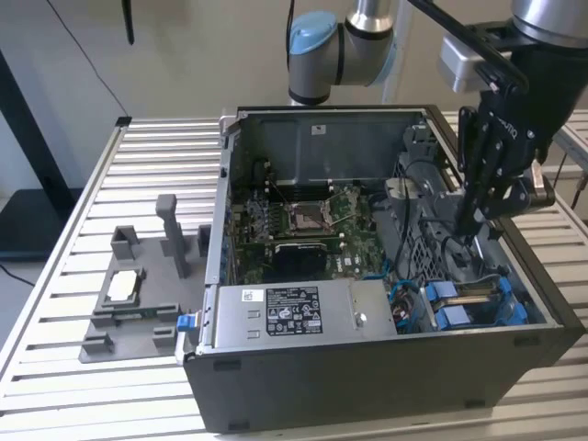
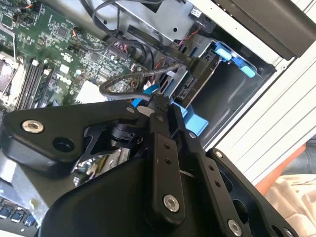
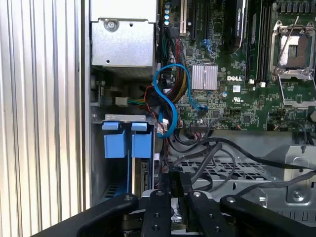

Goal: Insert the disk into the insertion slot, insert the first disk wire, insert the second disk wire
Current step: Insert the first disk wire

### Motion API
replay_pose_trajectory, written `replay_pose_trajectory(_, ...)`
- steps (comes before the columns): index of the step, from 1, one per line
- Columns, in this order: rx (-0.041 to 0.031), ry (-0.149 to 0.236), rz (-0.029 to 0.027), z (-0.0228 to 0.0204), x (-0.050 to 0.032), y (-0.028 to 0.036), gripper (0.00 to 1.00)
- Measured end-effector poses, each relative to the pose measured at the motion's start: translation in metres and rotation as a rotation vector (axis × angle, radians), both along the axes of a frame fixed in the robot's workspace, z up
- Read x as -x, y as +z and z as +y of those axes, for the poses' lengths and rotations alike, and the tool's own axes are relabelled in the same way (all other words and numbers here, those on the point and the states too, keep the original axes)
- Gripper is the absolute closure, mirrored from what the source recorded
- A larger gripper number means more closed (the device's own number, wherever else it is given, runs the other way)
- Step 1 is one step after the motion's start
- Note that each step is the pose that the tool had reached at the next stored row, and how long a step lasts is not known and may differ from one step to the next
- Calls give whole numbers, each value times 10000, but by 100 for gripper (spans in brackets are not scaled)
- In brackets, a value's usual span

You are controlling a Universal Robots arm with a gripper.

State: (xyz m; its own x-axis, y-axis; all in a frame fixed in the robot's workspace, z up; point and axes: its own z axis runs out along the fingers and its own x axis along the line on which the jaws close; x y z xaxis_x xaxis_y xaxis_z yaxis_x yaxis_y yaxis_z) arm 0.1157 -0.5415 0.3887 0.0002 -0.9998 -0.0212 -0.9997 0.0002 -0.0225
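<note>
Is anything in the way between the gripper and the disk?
Only wires. In the second wrist view a grey braided wire loops from beside the gripper across to the disk, which already stands in the insertion slot. Nothing else visible lies between them.

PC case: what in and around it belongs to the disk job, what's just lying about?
Job: claw, disk, insertion slot, black wire.
Lying about: power-supply box, motherboard, grey fixture.
</note>
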Motion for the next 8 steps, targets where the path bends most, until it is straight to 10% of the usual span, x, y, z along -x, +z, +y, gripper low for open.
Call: replay_pose_trajectory(8,8,-1,0,-31,-15,-21,81)
